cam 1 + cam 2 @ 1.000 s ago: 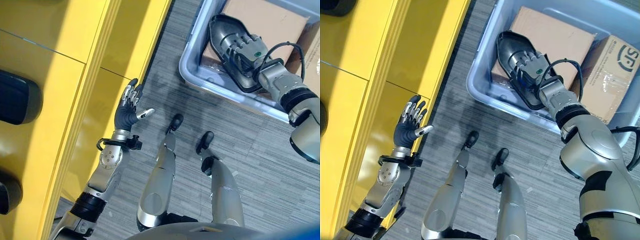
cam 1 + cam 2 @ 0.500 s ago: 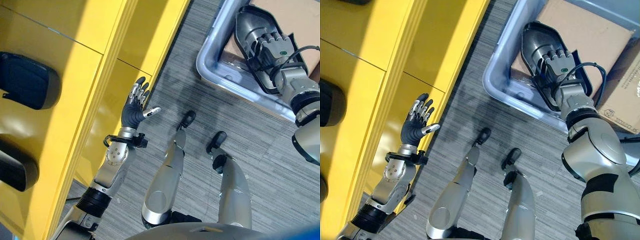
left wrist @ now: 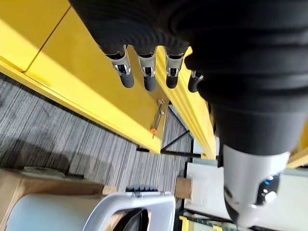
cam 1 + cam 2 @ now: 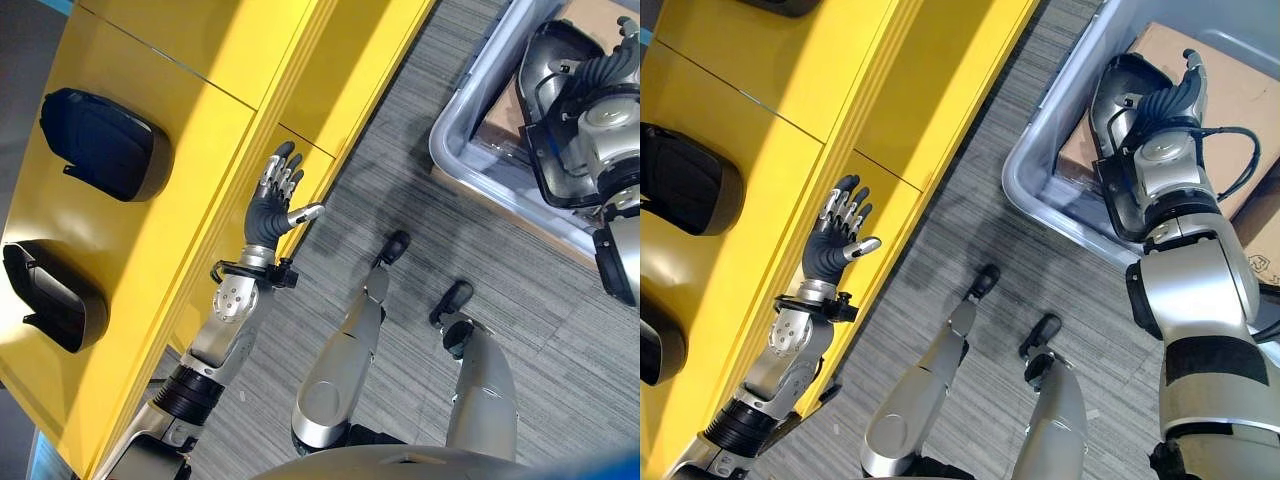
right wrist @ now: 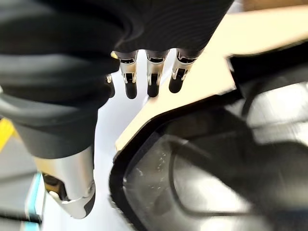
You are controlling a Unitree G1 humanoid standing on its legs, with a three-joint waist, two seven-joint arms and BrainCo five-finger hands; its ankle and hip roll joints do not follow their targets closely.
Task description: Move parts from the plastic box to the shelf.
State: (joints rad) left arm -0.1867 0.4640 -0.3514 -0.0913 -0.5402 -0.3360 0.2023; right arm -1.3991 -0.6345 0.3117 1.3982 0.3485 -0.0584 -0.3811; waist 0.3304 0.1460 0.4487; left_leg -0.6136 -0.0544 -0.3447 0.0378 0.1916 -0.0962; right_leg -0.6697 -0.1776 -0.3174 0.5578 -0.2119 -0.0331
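A black moulded part (image 4: 1118, 160) lies in the grey plastic box (image 4: 1040, 200) on top of a cardboard carton (image 4: 1230, 90). My right hand (image 4: 1168, 115) stands edge-on against this part, fingers straight. In the right wrist view the fingers (image 5: 151, 72) reach past the part's glossy rim (image 5: 192, 183) and the thumb hangs apart from them. My left hand (image 4: 272, 205) is raised, open and empty, beside the front of the yellow shelf (image 4: 200, 120). Three black parts (image 4: 100, 145) (image 4: 55, 295) rest on the shelf.
Grey carpet (image 4: 400, 180) lies between the shelf and the box. A second taped carton (image 4: 1265, 240) sits in the box at the right. The left wrist view looks along the shelf's yellow edge (image 3: 72, 62) to the box's rim (image 3: 139, 204).
The camera has swung towards the shelf, so more of it shows. My right hand has turned from lying flat on the part to standing edge-on against it. The left hand stays raised.
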